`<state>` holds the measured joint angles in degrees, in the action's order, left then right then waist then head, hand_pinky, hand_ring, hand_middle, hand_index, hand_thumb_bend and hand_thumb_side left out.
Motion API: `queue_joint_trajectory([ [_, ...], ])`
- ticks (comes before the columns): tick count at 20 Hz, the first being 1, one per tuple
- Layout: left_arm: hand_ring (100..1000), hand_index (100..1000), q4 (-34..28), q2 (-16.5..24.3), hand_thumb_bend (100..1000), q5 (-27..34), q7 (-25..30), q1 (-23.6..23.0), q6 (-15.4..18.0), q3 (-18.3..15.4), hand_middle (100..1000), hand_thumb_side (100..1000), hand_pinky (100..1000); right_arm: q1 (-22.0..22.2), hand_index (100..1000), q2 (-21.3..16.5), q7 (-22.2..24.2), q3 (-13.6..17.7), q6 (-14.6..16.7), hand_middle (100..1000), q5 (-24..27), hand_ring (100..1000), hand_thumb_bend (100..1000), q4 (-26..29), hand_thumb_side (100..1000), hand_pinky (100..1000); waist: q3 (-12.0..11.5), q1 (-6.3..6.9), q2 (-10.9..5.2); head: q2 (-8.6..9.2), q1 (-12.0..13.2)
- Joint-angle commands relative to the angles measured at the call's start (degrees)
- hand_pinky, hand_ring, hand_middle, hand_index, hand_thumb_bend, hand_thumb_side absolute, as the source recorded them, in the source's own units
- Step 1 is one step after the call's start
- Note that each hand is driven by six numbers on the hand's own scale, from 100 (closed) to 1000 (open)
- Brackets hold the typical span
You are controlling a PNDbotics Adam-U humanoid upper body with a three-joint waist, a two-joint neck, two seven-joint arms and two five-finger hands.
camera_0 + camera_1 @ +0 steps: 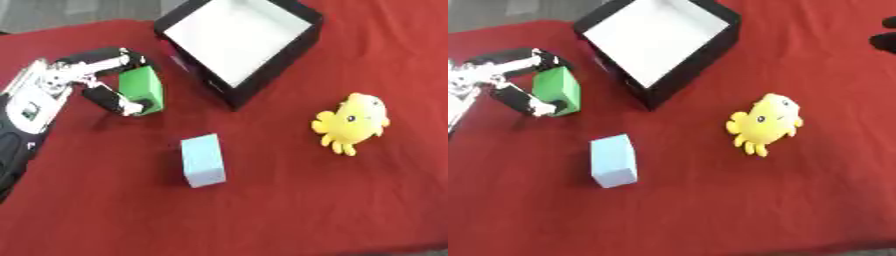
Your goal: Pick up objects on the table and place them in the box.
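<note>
open cloth (289, 200) between blue block (203, 160) and yellow toy (352, 123), seemingly.

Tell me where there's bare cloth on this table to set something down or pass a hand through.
The widest bare red cloth runs along the near edge, below the light blue block and the yellow plush toy. Another open patch lies between those two. It is crowded at the left, where the left hand curls around the green block close beside the black box.

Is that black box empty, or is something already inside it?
Empty, as far as shown: the box has only bare white floor, while the green block, blue block and yellow toy are outside.
</note>
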<state>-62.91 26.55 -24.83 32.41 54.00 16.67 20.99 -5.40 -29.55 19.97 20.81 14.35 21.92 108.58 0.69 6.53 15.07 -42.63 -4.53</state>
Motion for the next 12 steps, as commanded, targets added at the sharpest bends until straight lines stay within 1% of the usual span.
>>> queue_joint_trajectory([
  [1,554,888,-4.68,3.67,303,1.52,-1.91,0.80,1.84,-0.25,658,100,632,-0.45,920,-1.92,-0.12,0.42,-0.20,768,0.19,760,100,0.60,535,861,0.06,-0.32,-1.15,0.74,-0.41],
  [4,545,880,-7.81,5.06,304,2.83,-2.86,0.47,2.76,-0.43,648,100,630,-0.60,920,-1.95,-0.20,0.44,-0.24,768,0.38,760,100,0.68,531,861,0.17,-0.30,-1.07,1.10,-0.88],
  [6,534,855,-9.66,6.21,310,4.08,-3.27,0.67,3.21,-0.74,635,100,625,-0.68,920,-1.97,-0.29,0.49,-0.32,768,0.47,759,100,0.71,532,860,0.23,-0.24,-0.99,1.46,-1.37],
  [9,528,835,-11.46,7.77,290,6.45,-3.49,1.78,3.62,-1.67,625,100,620,-0.85,920,-1.97,-0.40,0.50,-0.41,767,0.61,759,100,0.81,532,860,0.42,-0.19,-0.85,2.01,-2.11],
  [12,524,783,-12.11,8.25,282,8.96,-3.22,3.81,3.65,-2.77,604,100,619,-1.06,920,-1.89,-0.49,0.46,-0.51,768,0.75,760,100,0.91,533,860,0.68,-0.23,-0.66,2.65,-2.90],
])
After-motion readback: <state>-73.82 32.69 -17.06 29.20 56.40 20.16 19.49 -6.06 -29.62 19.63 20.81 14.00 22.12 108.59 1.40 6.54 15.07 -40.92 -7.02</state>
